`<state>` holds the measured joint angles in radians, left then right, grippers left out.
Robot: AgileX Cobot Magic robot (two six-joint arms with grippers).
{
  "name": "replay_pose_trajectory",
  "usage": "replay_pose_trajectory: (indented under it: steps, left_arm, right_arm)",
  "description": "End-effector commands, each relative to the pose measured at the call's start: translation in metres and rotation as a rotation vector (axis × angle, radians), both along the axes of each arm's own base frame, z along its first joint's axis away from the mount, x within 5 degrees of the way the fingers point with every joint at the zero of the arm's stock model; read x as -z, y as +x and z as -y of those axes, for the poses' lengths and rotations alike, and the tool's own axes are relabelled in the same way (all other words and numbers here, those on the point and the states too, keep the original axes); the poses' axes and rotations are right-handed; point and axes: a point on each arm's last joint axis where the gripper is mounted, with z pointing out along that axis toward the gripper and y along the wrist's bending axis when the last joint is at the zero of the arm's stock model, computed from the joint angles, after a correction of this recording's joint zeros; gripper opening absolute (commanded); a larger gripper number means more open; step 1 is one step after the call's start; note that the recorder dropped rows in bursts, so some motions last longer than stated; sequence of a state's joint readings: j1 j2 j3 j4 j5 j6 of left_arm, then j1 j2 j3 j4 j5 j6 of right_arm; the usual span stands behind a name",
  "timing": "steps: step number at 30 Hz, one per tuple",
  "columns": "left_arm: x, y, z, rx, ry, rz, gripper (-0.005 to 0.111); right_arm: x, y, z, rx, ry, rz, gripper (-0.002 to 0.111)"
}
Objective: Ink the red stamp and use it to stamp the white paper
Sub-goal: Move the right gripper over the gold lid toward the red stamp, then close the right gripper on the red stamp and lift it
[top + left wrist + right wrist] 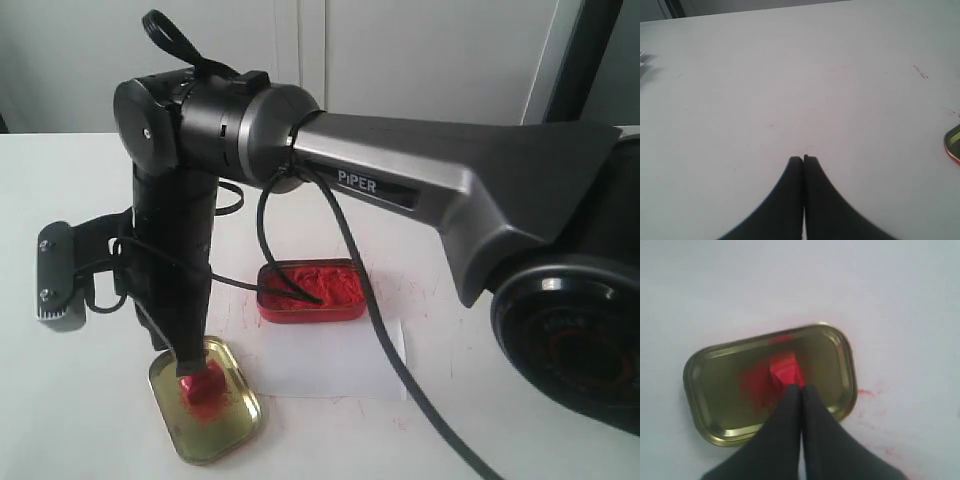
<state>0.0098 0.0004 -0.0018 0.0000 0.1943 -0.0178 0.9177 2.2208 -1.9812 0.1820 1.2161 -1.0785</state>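
1. Exterior view: the right arm reaches across the middle and points straight down. The right gripper (190,366) has its tips above the gold lid (236,421) at the 7 o'clock corner of the scene. The red stamp (204,384) sits in the lid below the tips, on a red smear. It looks tilted, not flat on its base.
2. Same view, layout: the red tin (310,311) of ink paste is open and lies at about 2 o'clock from the stamp, long axis 9-to-3. The white paper (340,365) lies at 3 o'clock from the lid, just at the tin's 6 o'clock side. So inking means up and toward 2 o'clock, then back toward 6 for the paper. The left arm is not visible here.
3. Left wrist view: the left gripper (803,160) has its fingers pressed together with nothing between them, over bare table (790,75). Only a sliver of the lid rim shows at the frame edge and there is no stamp, so this arm is the farther one.
4. Right wrist view: finger seam closed, no wider than on the idle left one. The stamp lies just beyond the tips, inside the lid. I can't tell whether a sliver of its knob is pinched, or whether the tips even touch it.
5. Judgement: the right arm owns the move. Check first whether the stamp is gripped at all, and make sure of the grip before lifting, since a tilted stamp could slip out.
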Motion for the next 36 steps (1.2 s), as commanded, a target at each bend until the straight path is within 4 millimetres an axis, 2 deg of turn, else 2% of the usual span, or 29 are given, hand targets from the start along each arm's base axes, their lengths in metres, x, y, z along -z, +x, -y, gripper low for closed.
replay_pose_trajectory:
  steps: [1, 7, 11, 14, 17, 26, 36]
  left_arm:
    - [0.001, 0.000, 0.000, 0.002, -0.009, -0.001, 0.000]
    - [0.001, 0.000, 0.000, 0.002, -0.009, -0.001, 0.000]
    - [0.001, 0.000, 0.000, 0.002, -0.009, -0.001, 0.000]
    - [0.001, 0.000, 0.000, 0.002, -0.009, -0.001, 0.000]
    - [0.001, 0.000, 0.000, 0.002, -0.009, -0.001, 0.000]
    - [0.001, 0.000, 0.000, 0.002, -0.009, -0.001, 0.000]
    - [0.001, 0.000, 0.000, 0.002, -0.009, -0.001, 0.000]
  right_arm:
    - [-0.004, -0.006, -0.004, -0.279, 0.022, 0.062, 0.000]
    - [0.008, -0.002, 0.005, -0.356, -0.082, 0.124, 0.003]
    - [0.019, -0.002, 0.008, -0.363, -0.115, 0.123, 0.020]
    - [0.020, -0.003, 0.007, -0.363, -0.110, 0.128, 0.023]
    - [0.020, -0.008, -0.003, -0.370, -0.069, 0.167, 0.028]
    - [0.043, -0.010, -0.005, -0.366, -0.132, 0.137, 0.028]
    - [0.057, -0.009, -0.007, -0.369, -0.150, 0.119, 0.027]
